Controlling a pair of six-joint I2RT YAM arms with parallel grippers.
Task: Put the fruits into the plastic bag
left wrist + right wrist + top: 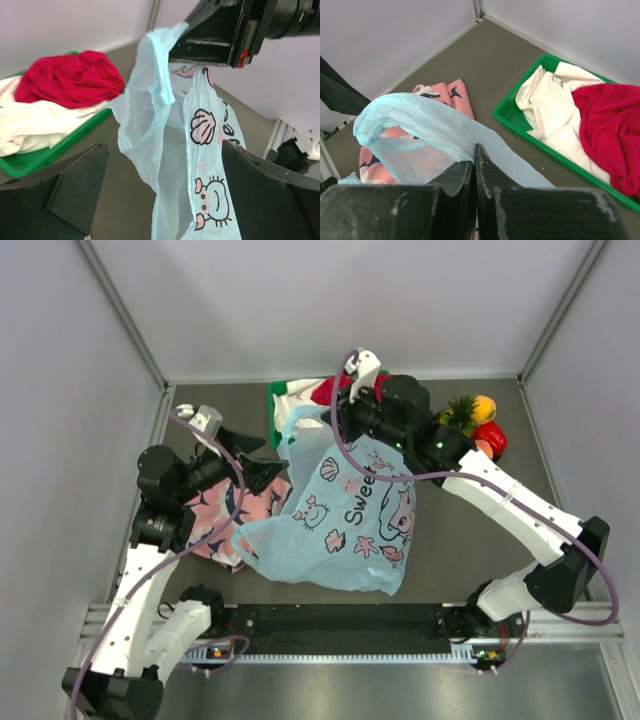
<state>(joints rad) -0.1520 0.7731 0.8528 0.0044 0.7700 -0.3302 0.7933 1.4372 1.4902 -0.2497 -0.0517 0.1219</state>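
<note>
**Plastic bag held up by one handle; fruits outside it**

Plastic bag [340, 510]: light-blue, translucent, printed with cartoon figures and the word "Sweet". It sits mid-table, its lower body spread on the table [455, 540] and its upper part drawn up toward the far side. The wrist views show the mouth partly parted, one handle looping loose. Whether anything lies inside cannot be told.

Right gripper [335, 422]: jaws clamped tight on a gathered strip of the bag's upper edge, and the film hangs from them. The right wrist view shows the fingers pressed together with the blue film caught between them.

Left gripper [262, 460]: jaws spread wide, holding nothing. It is level with the bag's left side and, in its wrist view, one finger shows on either side of the hanging film, not touching it.

Fruits: a pineapple [462, 412], a yellow-orange fruit [484, 407] and a glossy red fruit [490, 440] are grouped on the table at the far right, partly behind the right arm, apart from the bag.

Green tray [275, 405]: at the far edge behind the bag, holding a red garment [610, 125] heaped over a white garment [555, 110].

Pink cloth [225, 515]: shark print, flat on the table, its right edge under the bag.
</note>
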